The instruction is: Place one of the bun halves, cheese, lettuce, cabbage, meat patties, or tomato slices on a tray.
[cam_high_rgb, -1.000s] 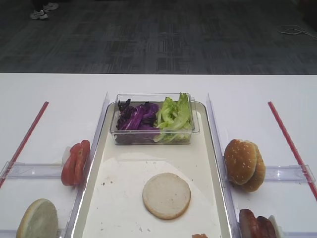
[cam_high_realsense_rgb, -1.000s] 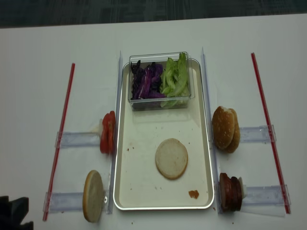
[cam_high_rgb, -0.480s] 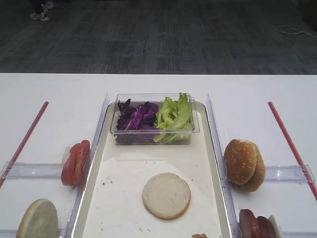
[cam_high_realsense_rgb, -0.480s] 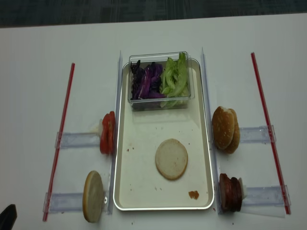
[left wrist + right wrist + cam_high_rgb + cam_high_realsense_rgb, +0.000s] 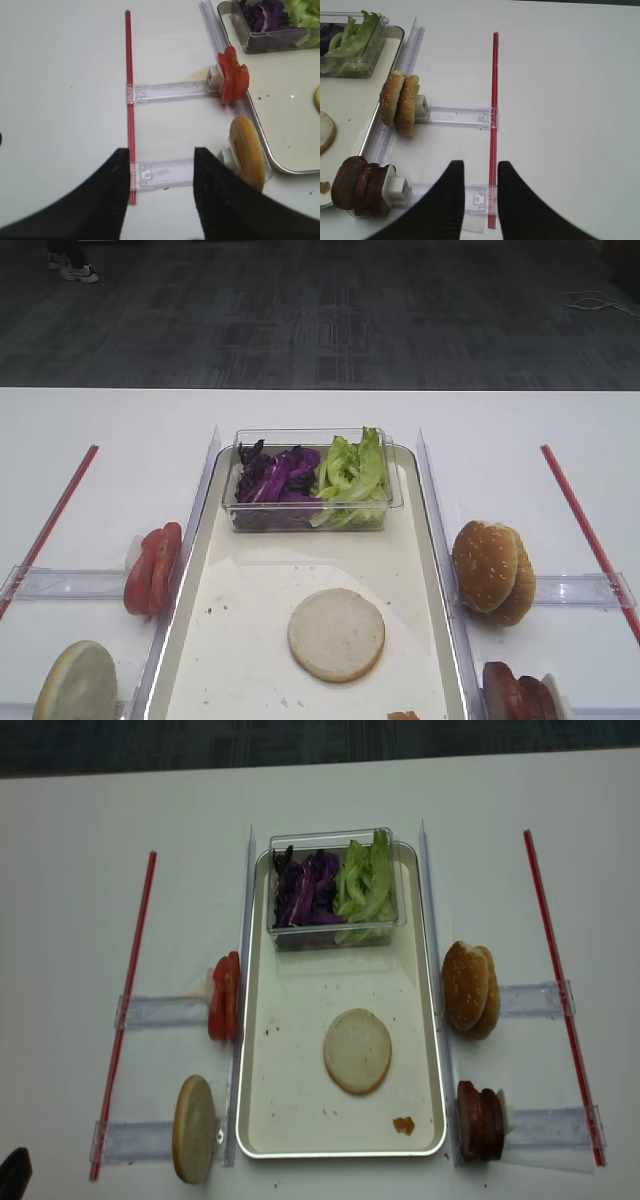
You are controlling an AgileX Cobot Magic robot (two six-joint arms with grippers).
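Note:
A pale bun half (image 5: 336,634) (image 5: 357,1050) lies flat on the cream tray (image 5: 240,580) (image 5: 290,1090). A second bun half (image 5: 194,1129) (image 5: 247,150) stands on edge in a holder left of the tray, behind it the tomato slices (image 5: 224,996) (image 5: 234,75). Lettuce (image 5: 352,472) and cabbage (image 5: 275,475) fill a clear tub at the tray's far end. Meat patties (image 5: 480,1122) (image 5: 357,187) stand right of the tray. No cheese shows. My left gripper (image 5: 161,160) is open and empty over the left holder rail. My right gripper (image 5: 479,165) is open and empty, right of the patties.
Two domed bun tops (image 5: 492,570) (image 5: 400,102) stand in a holder right of the tray. Red strips (image 5: 125,1010) (image 5: 560,990) run along both outer sides, crossed by clear plastic rails (image 5: 170,91) (image 5: 457,116). A small reddish crumb (image 5: 403,1125) lies in the tray's near right corner.
In the realsense view the dark left gripper at the bottom left corner has drawn back almost out of frame. The food and tray have not moved.

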